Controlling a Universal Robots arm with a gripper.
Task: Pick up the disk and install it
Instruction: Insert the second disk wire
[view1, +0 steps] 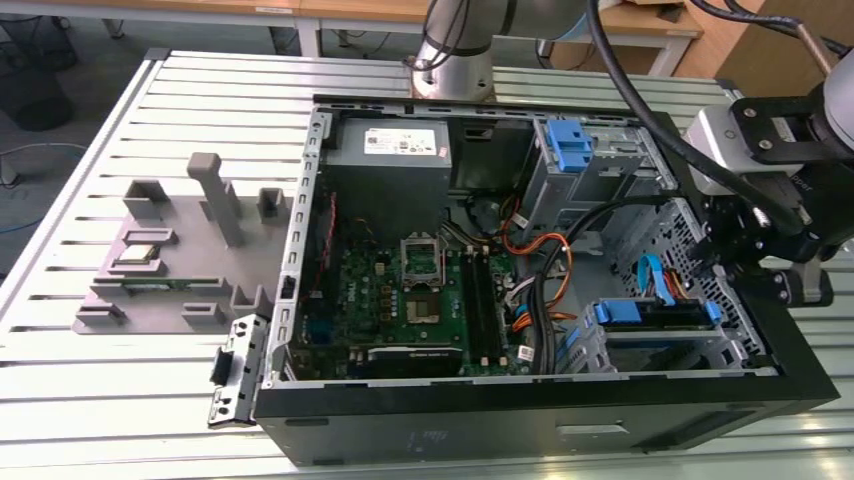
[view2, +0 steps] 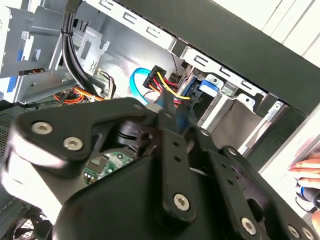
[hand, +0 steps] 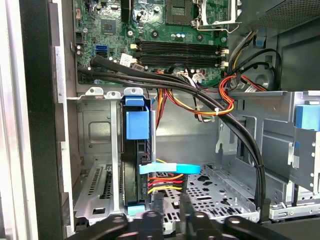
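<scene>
The disk (view1: 650, 314), black inside a blue bracket, sits in the drive cage at the case's front corner on the exterior view's right. Blue and coloured cables run to its end. In the first wrist view the disk (hand: 136, 165) stands edge-on in the cage slot, its blue tab uppermost. My gripper (view1: 763, 262) hangs over the case's wall on the exterior view's right, beside the cage. In both wrist views its tips come together, gripper (hand: 170, 216) and gripper (view2: 168, 113), still closing with nothing held, a short way from the disk's cabled end.
The open computer case (view1: 534, 420) lies on a slatted table. Inside are the motherboard (view1: 414, 290), a grey power supply (view1: 387, 145), a tall blue latch (view1: 567, 145) and thick black cables (hand: 200, 92). A grey fixture block (view1: 174, 260) stands at the exterior view's left. A hand (view2: 307, 170) rests outside the case.
</scene>
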